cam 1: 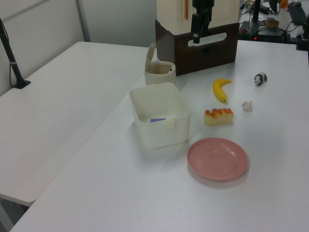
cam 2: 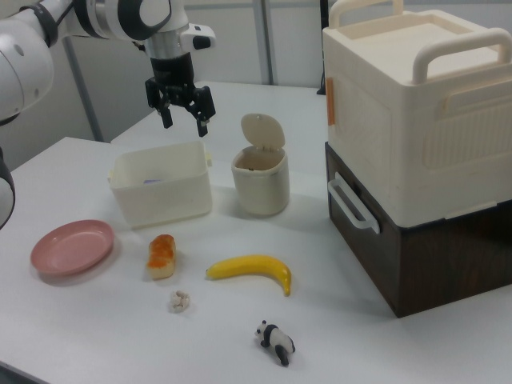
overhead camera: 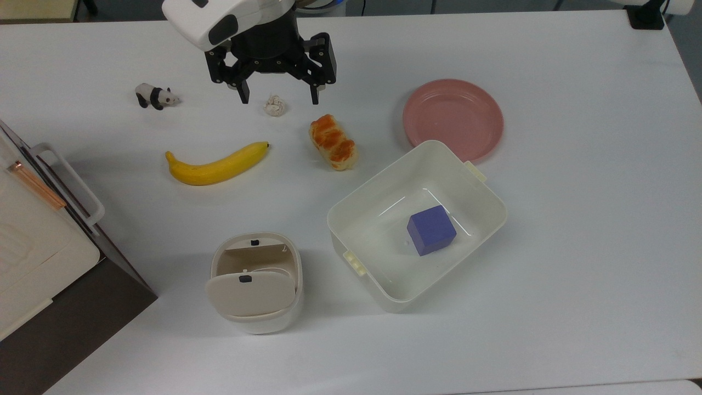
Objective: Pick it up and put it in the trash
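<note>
The tiny crumpled paper ball [overhead camera: 275, 105] [cam 1: 247, 105] [cam 2: 181, 301] lies on the white table between the panda figurine and the bread roll. My gripper [overhead camera: 279, 100] [cam 2: 186, 124] is open, with nothing between its black fingers. In the top view it frames the ball, but the right view shows it hanging well above the table. The trash, a small beige bin [overhead camera: 255, 307] [cam 1: 160, 73] [cam 2: 260, 184], stands near the table's front edge in the top view with its flap lid tipped open.
A banana [overhead camera: 216, 164], an orange-topped bread roll [overhead camera: 333, 142] and a panda figurine [overhead camera: 156, 96] lie around the ball. A white tub [overhead camera: 384, 192] holds a blue cube [overhead camera: 431, 229], with a pink plate [overhead camera: 453, 118] behind it. A cream-and-brown cabinet [overhead camera: 38, 247] stands at the top view's left.
</note>
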